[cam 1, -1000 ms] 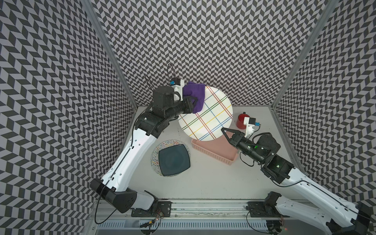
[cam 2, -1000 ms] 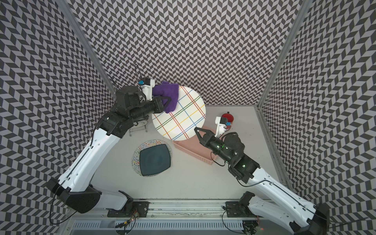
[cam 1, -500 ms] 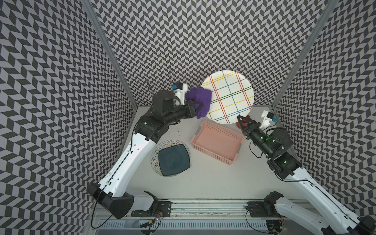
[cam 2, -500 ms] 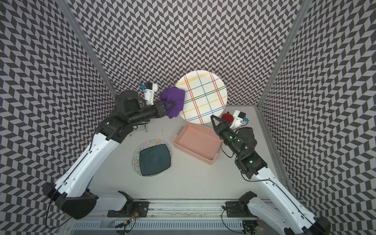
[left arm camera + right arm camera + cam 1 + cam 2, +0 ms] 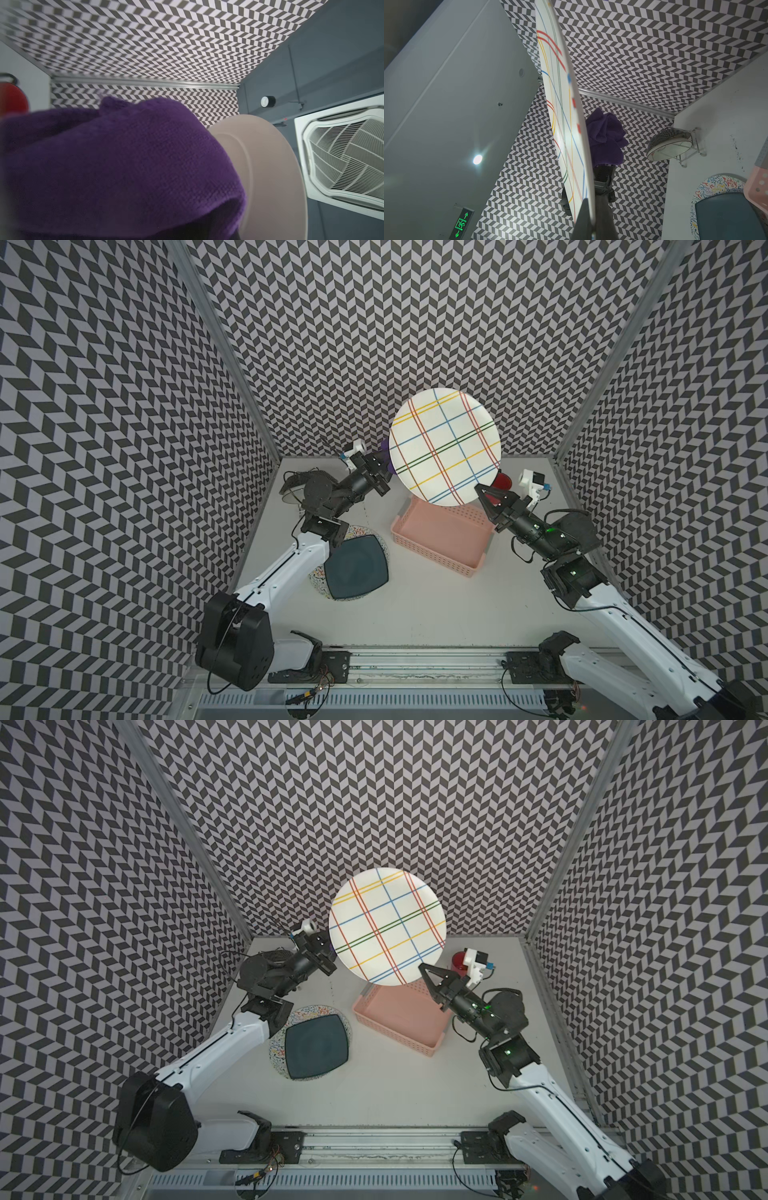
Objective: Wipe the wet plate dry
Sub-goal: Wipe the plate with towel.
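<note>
While raised on edge above the pink basket (image 5: 440, 537), striped plate (image 5: 444, 445) clamped at lower rim by closed right tool (image 5: 484, 494). Purple cloth (image 5: 606, 137) gripped in closed left tool (image 5: 384, 468) (mostly hidden from above), pressed against plate's back side.

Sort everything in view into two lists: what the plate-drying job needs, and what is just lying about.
In use:
- striped plate, held up on edge by the right gripper
- purple cloth, held behind the plate by the left gripper

Lying about:
- pink basket
- dark square plate
- speckled plate
- red cup
- wire rack
</note>
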Tool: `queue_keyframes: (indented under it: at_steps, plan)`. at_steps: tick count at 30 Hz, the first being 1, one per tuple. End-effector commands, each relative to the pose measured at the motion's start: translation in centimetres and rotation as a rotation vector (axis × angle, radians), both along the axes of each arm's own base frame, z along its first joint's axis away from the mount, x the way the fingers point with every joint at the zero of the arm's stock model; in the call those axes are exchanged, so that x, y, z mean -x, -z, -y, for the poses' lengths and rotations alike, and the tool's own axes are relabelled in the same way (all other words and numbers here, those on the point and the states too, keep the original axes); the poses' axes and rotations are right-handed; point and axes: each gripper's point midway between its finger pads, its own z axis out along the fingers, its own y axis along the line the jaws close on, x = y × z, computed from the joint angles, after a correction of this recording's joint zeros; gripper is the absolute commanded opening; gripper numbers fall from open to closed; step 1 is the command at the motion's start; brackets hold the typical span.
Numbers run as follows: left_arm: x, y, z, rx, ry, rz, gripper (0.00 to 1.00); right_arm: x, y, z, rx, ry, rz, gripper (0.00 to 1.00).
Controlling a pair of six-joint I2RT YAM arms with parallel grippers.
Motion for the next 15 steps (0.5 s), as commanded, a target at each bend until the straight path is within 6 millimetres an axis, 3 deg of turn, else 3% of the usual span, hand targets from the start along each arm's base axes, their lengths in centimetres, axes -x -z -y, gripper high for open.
queue_keyframes:
  at_steps: [1, 4, 8, 11, 15]
  plan:
    - [5.6, -7.5, -0.9, 0.256, 0.127, 0.191, 0.0, 1.7, -3.4, -1.0, -0.055, -0.077, 0.118, 0.0]
    - [6.9, -8.1, 0.5, 0.313, 0.188, 0.207, 0.0, 1.1, -4.0, -1.7, -0.088, -0.09, 0.122, 0.0]
    - [8.0, -7.5, 2.0, 0.332, 0.24, 0.195, 0.0, -0.4, -6.5, -0.8, -0.16, -0.009, 0.153, 0.0]
    - [7.3, -7.2, 0.2, 0.381, 0.211, 0.185, 0.0, -1.0, -7.4, 0.2, -0.161, 0.049, 0.157, 0.0]
    - [5.9, -8.4, -2.1, 0.342, 0.133, 0.242, 0.0, 0.4, -5.4, -1.0, -0.094, -0.03, 0.135, 0.0]
